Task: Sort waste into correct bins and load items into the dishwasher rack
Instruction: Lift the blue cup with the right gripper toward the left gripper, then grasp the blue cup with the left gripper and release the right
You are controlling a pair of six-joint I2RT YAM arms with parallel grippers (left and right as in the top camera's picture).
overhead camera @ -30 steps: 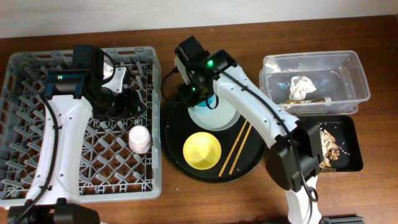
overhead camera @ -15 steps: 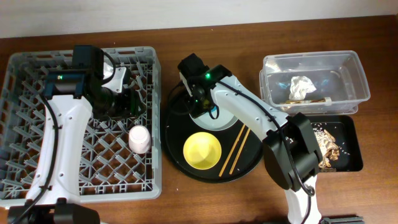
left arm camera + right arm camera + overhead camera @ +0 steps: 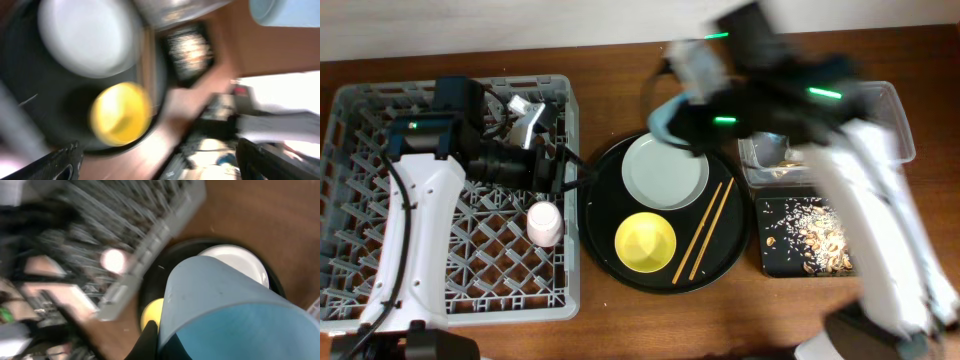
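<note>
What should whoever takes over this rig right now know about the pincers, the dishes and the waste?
Left pincer: open, empty, over the dishwasher rack.
Right pincer: shut on the light-blue cup, held up beside the round tray.
Done: pink cup in rack; food scraps in black bin.
Left: light-blue cup, plate, yellow bowl, chopsticks to rack.
Clear tub mostly hidden by right arm.

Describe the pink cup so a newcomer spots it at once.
Start at the big grey rack on the left of the overhead view. Near its right edge sits the pink cup, the only pale pink, rounded thing in it.
</note>
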